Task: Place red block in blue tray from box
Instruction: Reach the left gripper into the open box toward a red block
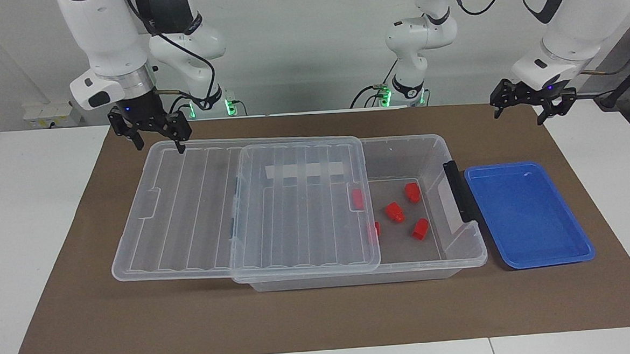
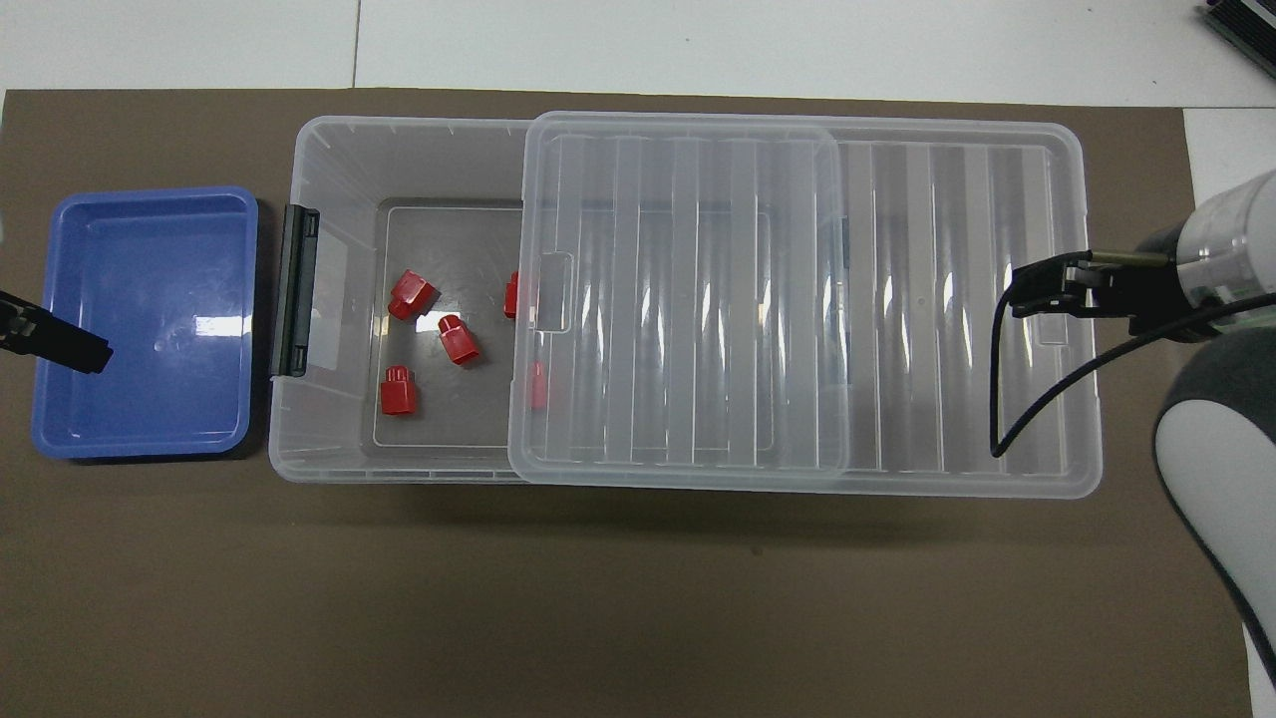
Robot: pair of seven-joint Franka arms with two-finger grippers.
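- Brown mat (image 1: 322, 317) over white table; pale wall at the robots' end
- Right gripper (image 1: 156, 132) up over the lid at the right arm's end; fingers spread, holding nothing
- Lid slid toward the right arm's end, resting on the box (image 1: 459, 245); the end toward the left arm uncovered
- Red blocks on box floor: three uncovered, incl. red block (image 1: 395, 212); two partly under lid edge
- Blue tray (image 1: 529, 252) just beside box's dark handle (image 1: 458, 191)
- Left gripper (image 1: 532, 106) waits raised over the tray; fingers apart, holding nothing
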